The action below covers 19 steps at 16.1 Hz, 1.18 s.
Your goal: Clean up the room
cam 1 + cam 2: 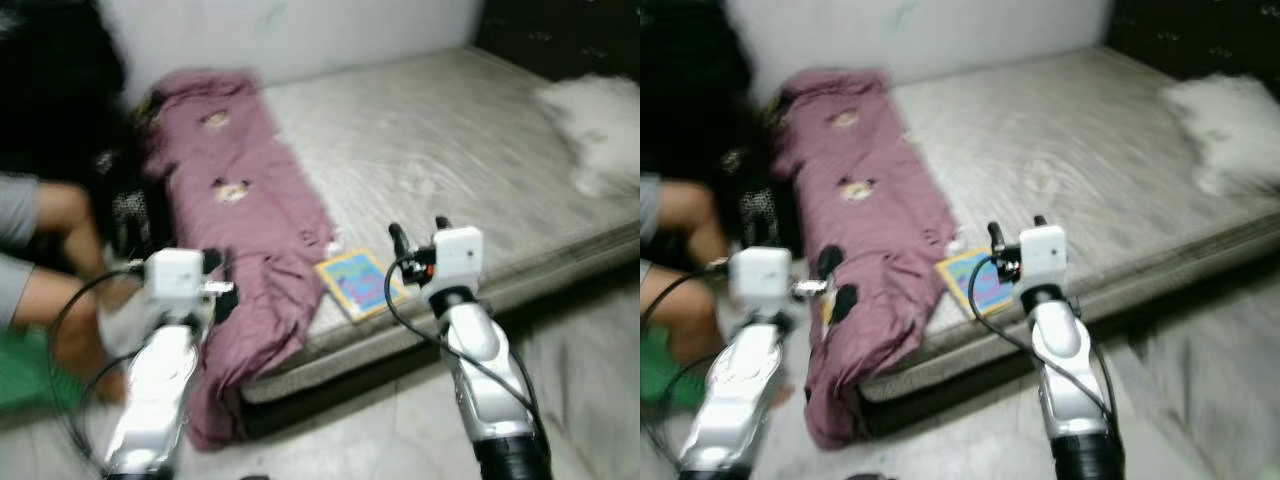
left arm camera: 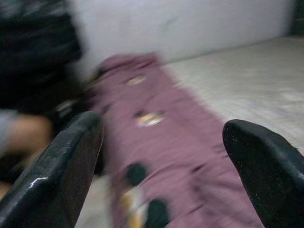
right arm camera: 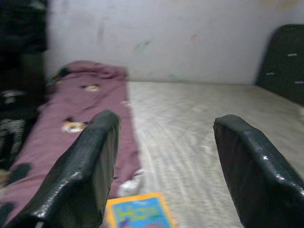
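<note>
Book [image 1: 360, 283], yellow border with blue cover, flat on the mattress [image 1: 450, 150] near its front edge, just beside the blanket's right side. Right pincer [image 1: 416, 233] hovers just right of the book, at about the same depth, above the front edge of the mattress; not touching the book. In the right wrist view the fingers [image 3: 80, 175] stand wide apart, nothing between them, and the book [image 3: 137, 211] sits low between them, nearer the left-hand finger.

Blanket [image 1: 240, 210], mauve with small cartoon patches, runs in a long strip down the left side of the mattress from the wall to the front edge and hangs over it to the floor [image 1: 590, 340]. Left pincer [image 1: 222, 285] is held over the draped lower part of the blanket, at the front left corner of the bed. Left wrist view: fingers [image 2: 57, 175] wide, empty, blanket [image 2: 166, 142] ahead between them. Not touching the blanket, frames blurred.

White fluffy pillow [image 1: 595, 125] at the far right of the mattress, well apart from both pincers. Person [image 1: 45, 260] sitting at the left beside the bed, bare legs visible, grey shorts, close to the left arm. Green thing [image 1: 25, 370] on the floor under the person. Pale wall [image 1: 300, 30] behind the bed.
</note>
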{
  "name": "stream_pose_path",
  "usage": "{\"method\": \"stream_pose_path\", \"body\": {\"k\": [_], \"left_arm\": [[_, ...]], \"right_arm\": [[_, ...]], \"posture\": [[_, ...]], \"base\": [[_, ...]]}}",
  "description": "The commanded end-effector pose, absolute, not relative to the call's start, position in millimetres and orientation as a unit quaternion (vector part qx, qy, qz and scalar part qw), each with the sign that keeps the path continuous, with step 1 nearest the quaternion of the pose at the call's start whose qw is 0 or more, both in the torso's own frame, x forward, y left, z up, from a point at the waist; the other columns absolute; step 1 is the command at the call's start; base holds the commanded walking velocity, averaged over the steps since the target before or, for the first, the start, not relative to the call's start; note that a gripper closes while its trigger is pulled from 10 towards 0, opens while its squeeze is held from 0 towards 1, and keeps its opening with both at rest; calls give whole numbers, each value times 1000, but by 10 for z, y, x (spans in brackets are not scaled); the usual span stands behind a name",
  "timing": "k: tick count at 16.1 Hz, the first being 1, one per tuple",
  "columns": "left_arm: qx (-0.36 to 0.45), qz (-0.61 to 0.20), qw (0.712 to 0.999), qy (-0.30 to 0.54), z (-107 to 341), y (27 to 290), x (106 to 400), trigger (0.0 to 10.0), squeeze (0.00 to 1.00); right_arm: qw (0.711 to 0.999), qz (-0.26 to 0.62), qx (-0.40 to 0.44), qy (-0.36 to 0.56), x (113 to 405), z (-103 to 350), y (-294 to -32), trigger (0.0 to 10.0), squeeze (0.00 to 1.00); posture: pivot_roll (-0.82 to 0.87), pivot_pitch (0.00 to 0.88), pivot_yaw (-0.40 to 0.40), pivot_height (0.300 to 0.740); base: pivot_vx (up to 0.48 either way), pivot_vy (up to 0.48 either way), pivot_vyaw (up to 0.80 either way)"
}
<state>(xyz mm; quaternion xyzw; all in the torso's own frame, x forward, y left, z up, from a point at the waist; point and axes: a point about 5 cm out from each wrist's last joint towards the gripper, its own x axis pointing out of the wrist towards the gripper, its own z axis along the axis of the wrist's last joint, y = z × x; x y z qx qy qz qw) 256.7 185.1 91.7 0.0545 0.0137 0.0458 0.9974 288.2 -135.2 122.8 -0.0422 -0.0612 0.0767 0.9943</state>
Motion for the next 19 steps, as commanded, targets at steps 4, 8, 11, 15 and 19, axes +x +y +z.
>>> {"method": "stream_pose_path", "body": {"k": [4,8,11,15,19], "left_arm": [[52,29,998,5,992,1775,2614,10000,0],[42,-17,999,-18,1097,1664,2722,10000,0],[43,-22,999,-18,1099,1653,2724,10000,0],[41,-32,998,-20,1099,1621,2721,10000,0],[41,-33,998,-20,1099,1620,2728,10000,0]], "right_arm": [[995,73,-37,-49,2775,1169,-1354,10000,0],[995,77,-18,-55,2816,1219,-1324,10000,0],[995,74,-19,-59,2829,1236,-1362,10000,0],[995,81,-18,-62,2846,1252,-1328,10000,0],[994,82,-17,-64,2864,1263,-1321,10000,0]], "posture": [[-18,0,49,740],[-22,0,50,740],[-23,0,49,740],[-20,0,47,740],[-17,0,48,740]], "base": [[0,0,800],[0,0,400],[292,0,0],[415,0,0],[480,0,0]]}}
